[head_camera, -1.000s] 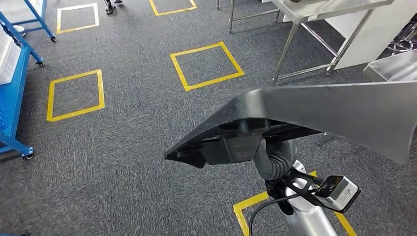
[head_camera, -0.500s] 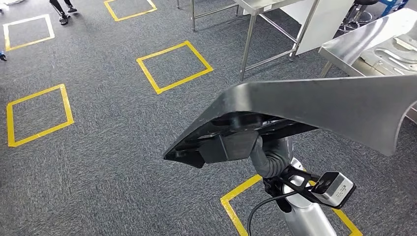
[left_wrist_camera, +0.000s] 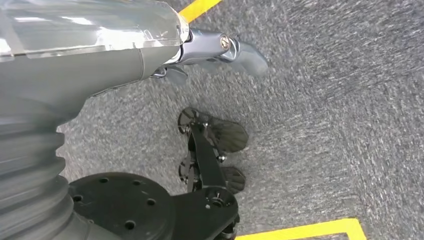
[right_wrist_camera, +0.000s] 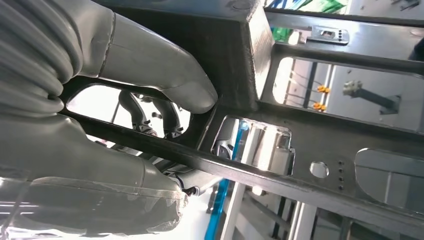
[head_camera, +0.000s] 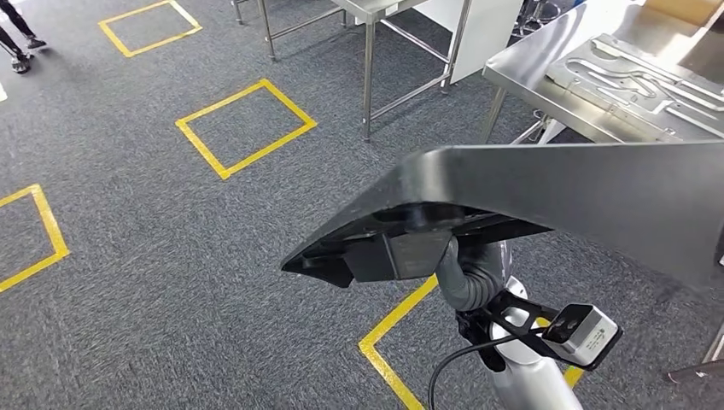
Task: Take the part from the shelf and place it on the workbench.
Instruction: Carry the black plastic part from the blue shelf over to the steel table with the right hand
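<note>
Far left of the head view: grey carpet floor (head_camera: 154, 282) with yellow tape squares (head_camera: 246, 126), a person's feet (head_camera: 19, 51) at the edge. Left hand (left_wrist_camera: 220, 50) hangs at the robot's side over the carpet, fingers loose and apart, nothing in it; likely kept low so it stays out of the load's way. Centre: the part (head_camera: 546, 192), a long dark flat panel with a framed underside, rides level above the right arm. Right hand (right_wrist_camera: 145, 125) grips it from below, thumb (right_wrist_camera: 165, 75) over one frame bar and fingers hooked through an opening; an underhand hold suits a wide, awkward piece. Right: steel desk (head_camera: 534, 73) carrying a metal plate (head_camera: 632, 73). Part not yet over the desk; judged mid-carry, placement remaining.
</note>
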Tool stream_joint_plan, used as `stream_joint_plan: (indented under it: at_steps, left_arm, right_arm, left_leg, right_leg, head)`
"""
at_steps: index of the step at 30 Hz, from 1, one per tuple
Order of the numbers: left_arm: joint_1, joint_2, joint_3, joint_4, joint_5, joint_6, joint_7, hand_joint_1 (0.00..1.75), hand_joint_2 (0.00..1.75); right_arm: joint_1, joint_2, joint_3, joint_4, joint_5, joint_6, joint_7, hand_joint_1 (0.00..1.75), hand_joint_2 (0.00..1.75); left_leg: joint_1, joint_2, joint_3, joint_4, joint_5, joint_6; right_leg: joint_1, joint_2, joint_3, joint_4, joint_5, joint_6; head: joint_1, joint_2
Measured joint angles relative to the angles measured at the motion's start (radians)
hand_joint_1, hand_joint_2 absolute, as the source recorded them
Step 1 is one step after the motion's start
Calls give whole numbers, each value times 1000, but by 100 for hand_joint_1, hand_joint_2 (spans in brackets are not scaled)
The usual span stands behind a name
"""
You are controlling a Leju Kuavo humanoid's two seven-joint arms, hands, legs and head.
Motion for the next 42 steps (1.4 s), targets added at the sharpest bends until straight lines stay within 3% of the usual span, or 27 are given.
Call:
stream_joint_plan:
  at_steps: [1, 3, 5, 7, 8, 9, 10, 12, 14, 16, 17, 19, 21, 22, 23, 24, 25, 27, 29, 32, 34, 36, 37, 38, 39, 40, 42]
  left_arm:
    - [-2, 0, 0, 0, -1, -2, 0, 0, 175]
    - [-6, -1, 0, 0, -2, -4, -2, 0, 175]
    - [-5, -1, 0, 0, -4, -4, -3, 0, 175]
    - [-4, 0, 0, 0, -5, -5, -3, 0, 175]
    - [-4, 0, 0, 0, -5, -6, -3, 0, 175]
    - [-4, -1, 0, 0, -5, -6, -3, 0, 175]
    - [-5, -1, 0, 0, -5, -7, -3, 0, 175]
    - [-7, -2, -1, 0, -6, -8, -3, 0, 175]
    - [-8, -3, -1, 0, -8, -10, -3, 0, 175]
    - [-9, -3, -1, 0, -8, -12, -3, 0, 175]
    - [-10, -3, -1, 0, -8, -13, -3, 0, 175]
    - [-10, -3, -1, 0, -8, -15, -3, 0, 175]
    - [-7, -3, -1, 0, -8, -17, -3, 0, 175]
    - [-5, -3, -1, 0, -9, -17, -3, 0, 175]
    - [-4, -3, -1, 0, -9, -18, -2, 0, 175]
    - [-3, -3, -1, 0, -8, -18, -2, 0, 175]
    - [-4, -3, -1, 0, -8, -18, -2, 0, 175]
    - [-5, -3, -1, 0, -8, -17, -2, 0, 175]
    - [-5, -3, -1, 0, -8, -17, -2, 0, 175]
    - [-8, -5, -1, 0, -9, -18, -2, 0, 175]
    - [-10, -6, -1, 0, -10, -18, -2, 0, 175]
    - [-7, -6, -1, 0, -10, -18, -2, 0, 175]
    - [-5, -6, -1, 0, -10, -18, -2, 0, 175]
    - [-4, -6, -1, 0, -10, -18, -2, 0, 175]
    - [-5, -6, -1, 0, -10, -19, -2, 0, 175]
    - [-6, -6, -1, 0, -10, -21, -2, 0, 175]
    - [-8, -7, -1, 0, -10, -23, -1, 0, 175]
  right_arm:
    - [4, 0, -2, -5, 1, 0, 0, 175, 175]
    - [10, 0, -8, -14, 1, 0, 0, 175, 175]
    - [12, 0, -12, -19, 1, 0, -1, 175, 175]
    - [19, 1, -15, -20, 0, 0, 0, 175, 175]
    - [23, 1, -17, -20, -1, 1, 0, 175, 175]
    - [26, 1, -18, -20, -2, 3, 0, 175, 175]
    - [27, 1, -20, -20, -2, 5, 0, 175, 175]
    - [23, 1, -21, -20, -3, 8, 1, 175, 175]
    - [16, 2, -21, -20, -4, 11, 2, 175, 175]
    - [11, 3, -21, -20, -4, 14, 4, 175, 175]
    - [9, 3, -21, -20, -3, 16, 5, 175, 175]
    - [3, 7, -21, -20, 1, 17, 10, 175, 175]
    - [0, 11, -20, -19, 4, 16, 14, 175, 175]
    - [0, 13, -20, -18, 5, 15, 14, 175, 175]
    - [0, 13, -20, -17, 6, 14, 15, 175, 175]
    - [0, 13, -20, -15, 6, 14, 15, 175, 175]
    - [0, 13, -20, -15, 7, 13, 15, 175, 175]
    - [-3, 13, -19, -14, 7, 10, 13, 175, 175]
    - [-6, 13, -19, -13, 9, 5, 11, 175, 175]
    - [-5, 13, -18, -13, 11, 2, 9, 175, 175]
    - [-7, 12, -17, -13, 11, 2, 7, 175, 175]
    - [-10, 11, -16, -11, 12, 2, 5, 175, 175]
    - [-10, 11, -16, -10, 12, 2, 4, 175, 175]
    - [-10, 10, -15, -8, 12, 1, 4, 175, 175]
    - [-9, 10, -15, -7, 12, 1, 5, 175, 175]
    - [-10, 10, -15, -6, 11, 0, 6, 175, 175]
    - [-15, 10, -14, -6, 9, -2, 12, 175, 175]
  left_leg:
    - [2, 12, 1, -4, 4, 6]
    - [5, 37, 3, -15, 13, 21]
    - [3, 64, 3, -20, 15, 31]
    - [0, 93, 1, -20, 15, 33]
    - [-1, 107, 0, -19, 14, 32]
    - [-2, 120, 1, -19, 13, 31]
    - [-2, 131, 2, -18, 12, 29]
    - [-5, 150, 4, -14, 7, 22]
    - [-11, 169, 6, -10, 2, 13]
    - [-13, 189, 7, -10, -2, 3]
    - [-11, 184, 7, -3, -9, -2]
    - [-5, 140, -19, 63, -55, -12]
    - [0, 92, -77, 198, -121, -19]
    - [0, 84, -106, 257, -140, -21]
    - [1, 81, -121, 285, -141, -21]
    - [1, 79, -119, 274, -122, -21]
    - [2, 74, -99, 225, -86, -19]
    - [5, 36, -41, 86, -19, -13]
    - [6, 4, -11, 15, -1, -6]
    - [7, 25, -8, 4, 3, 10]
    - [11, 48, -7, -6, 10, 24]
    - [7, 73, -7, -9, 12, 30]
    - [5, 86, -8, -8, 11, 31]
    - [3, 100, -8, -8, 10, 32]
    - [2, 113, -8, -7, 9, 32]
    - [2, 124, -7, -7, 8, 31]
    - [-2, 144, -3, -5, 3, 26]
  right_leg:
    - [-1, 3, -2, -1, 1, 6]
    - [4, -39, -18, 30, -23, 16]
    - [6, -100, -67, 137, -86, 23]
    - [2, -118, -120, 255, -134, 28]
    - [0, -122, -126, 274, -133, 30]
    - [-1, -126, -111, 251, -113, 31]
    - [0, -136, -77, 192, -82, 30]
    - [6, -182, -1, 53, -35, 21]
    - [15, -207, 28, -7, -24, 7]
    - [17, -185, 24, -10, -20, -5]
    - [14, -173, 24, -13, -17, -10]
    - [9, -151, 25, -18, -11, -21]
    - [7, -127, 23, -18, -9, -26]
    - [7, -114, 23, -17, -9, -27]
    - [7, -100, 22, -16, -9, -27]
    - [7, -86, 22, -14, -9, -27]
    - [7, -72, 23, -12, -9, -25]
    - [7, -46, 20, -5, -11, -19]
    - [5, -24, 12, -1, -9, -8]
    - [3, -2, 1, -2, -3, 12]
    - [7, -40, -21, 43, -33, 21]
    - [7, -98, -75, 161, -97, 26]
    - [6, -113, -104, 224, -123, 27]
    - [6, -120, -120, 260, -131, 28]
    - [6, -125, -119, 261, -121, 27]
    - [6, -131, -97, 223, -95, 25]
    - [12, -169, -23, 87, -38, 18]
  head:
    - [0, 0]
    - [0, 0]
    - [0, 0]
    - [0, 0]
    - [0, 0]
    - [0, 0]
    - [0, 0]
    - [0, 0]
    - [0, 0]
    - [0, 0]
    - [0, 0]
    - [0, 0]
    - [0, 0]
    - [0, 0]
    - [0, 0]
    - [0, 0]
    - [0, 0]
    - [0, 0]
    - [0, 0]
    - [0, 0]
    - [0, 0]
    - [1, 0]
    - [1, 0]
    - [1, 0]
    - [1, 0]
    - [1, 0]
    - [1, 0]
